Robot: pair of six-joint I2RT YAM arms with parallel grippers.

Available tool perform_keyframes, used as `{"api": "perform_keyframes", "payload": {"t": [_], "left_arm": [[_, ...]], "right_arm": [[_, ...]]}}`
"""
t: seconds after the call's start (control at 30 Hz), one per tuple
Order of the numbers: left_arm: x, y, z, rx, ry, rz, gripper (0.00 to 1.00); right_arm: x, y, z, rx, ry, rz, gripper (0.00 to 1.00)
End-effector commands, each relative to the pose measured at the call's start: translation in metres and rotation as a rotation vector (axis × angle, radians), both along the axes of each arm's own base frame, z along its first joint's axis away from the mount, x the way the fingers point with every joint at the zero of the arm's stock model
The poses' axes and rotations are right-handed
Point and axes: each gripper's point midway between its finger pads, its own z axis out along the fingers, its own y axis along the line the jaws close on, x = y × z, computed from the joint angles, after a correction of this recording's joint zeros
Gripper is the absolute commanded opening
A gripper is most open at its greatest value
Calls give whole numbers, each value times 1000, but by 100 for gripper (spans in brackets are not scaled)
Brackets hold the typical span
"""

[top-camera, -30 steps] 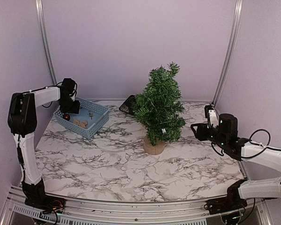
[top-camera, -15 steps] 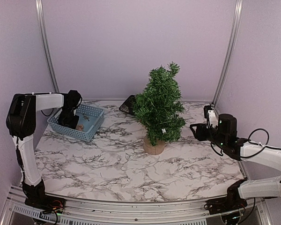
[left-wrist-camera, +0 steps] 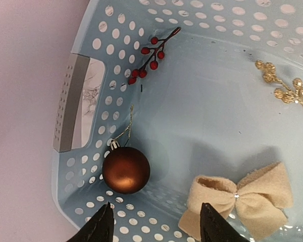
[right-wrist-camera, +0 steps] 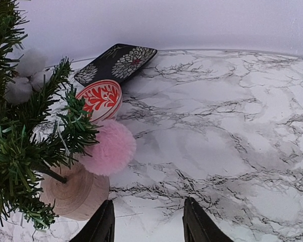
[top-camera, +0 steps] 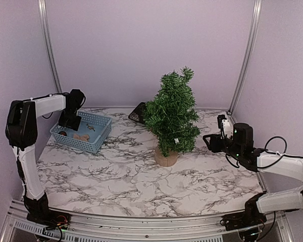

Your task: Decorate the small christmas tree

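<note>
On the marble table, the small christmas tree is standing upright mid-scene, the left gripper is hovering over the blue basket, and the right gripper is facing the tree from the right. In the left wrist view, the jaws are standing apart, empty, above a brown bauble and a beige bow. In the right wrist view, the jaws are gaping near the stump base and a pink pompom

The left gripper is angled downward from the outstretched left arm, jaws parted and empty. The right gripper is hovering low and level, jaws parted, empty.
</note>
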Motion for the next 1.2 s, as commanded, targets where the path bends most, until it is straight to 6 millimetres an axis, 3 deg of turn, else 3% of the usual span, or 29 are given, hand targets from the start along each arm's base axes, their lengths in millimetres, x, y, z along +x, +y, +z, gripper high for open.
{"api": "perform_keyframes", "payload": {"t": [0.0, 0.53, 0.73, 0.97, 1.17], "left_arm": [[2, 16, -13, 52, 41, 34, 61], [13, 46, -57, 83, 106, 84, 63], [25, 44, -68, 81, 106, 71, 64], [43, 36, -65, 21, 59, 58, 67], [49, 29, -76, -62, 57, 45, 63]], "right_arm": [[10, 2, 19, 26, -46, -1, 45], [16, 8, 20, 38, -39, 19, 45], [18, 9, 20, 41, -38, 19, 46], [20, 10, 20, 42, -37, 20, 46], [20, 10, 21, 41, -38, 19, 46]]}}
